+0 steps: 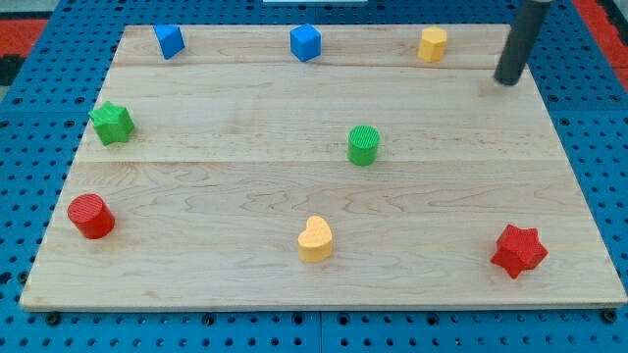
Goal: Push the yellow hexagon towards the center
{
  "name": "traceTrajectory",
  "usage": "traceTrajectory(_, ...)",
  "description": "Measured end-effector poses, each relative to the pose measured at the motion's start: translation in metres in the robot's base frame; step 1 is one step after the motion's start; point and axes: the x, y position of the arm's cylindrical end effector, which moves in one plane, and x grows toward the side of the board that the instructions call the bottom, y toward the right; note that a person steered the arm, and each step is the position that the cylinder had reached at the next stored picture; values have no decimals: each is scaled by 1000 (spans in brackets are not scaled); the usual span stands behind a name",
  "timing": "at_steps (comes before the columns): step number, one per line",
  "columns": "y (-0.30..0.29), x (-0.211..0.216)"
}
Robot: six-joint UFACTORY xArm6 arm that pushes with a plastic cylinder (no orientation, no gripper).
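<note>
The yellow hexagon [433, 44] sits near the top edge of the wooden board [245, 196], right of the middle. My tip [508, 80] rests on the board to the right of the hexagon and slightly below it, a clear gap apart from it. The dark rod rises from the tip to the view's top right corner.
A blue cube [305, 42] and a second blue block [169, 41] sit along the top edge. A green star [112, 123] and a red cylinder [90, 216] are at the left. A green cylinder [363, 145] is near centre, a yellow heart [315, 239] below it, a red star [517, 250] bottom right.
</note>
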Motion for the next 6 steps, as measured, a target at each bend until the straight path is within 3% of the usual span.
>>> traceTrajectory(1,-10,-76)
traceTrajectory(2,-90,-57)
traceTrajectory(3,-214,-23)
traceTrajectory(4,-280,-4)
traceTrajectory(5,-224,-4)
traceTrajectory(6,-128,-4)
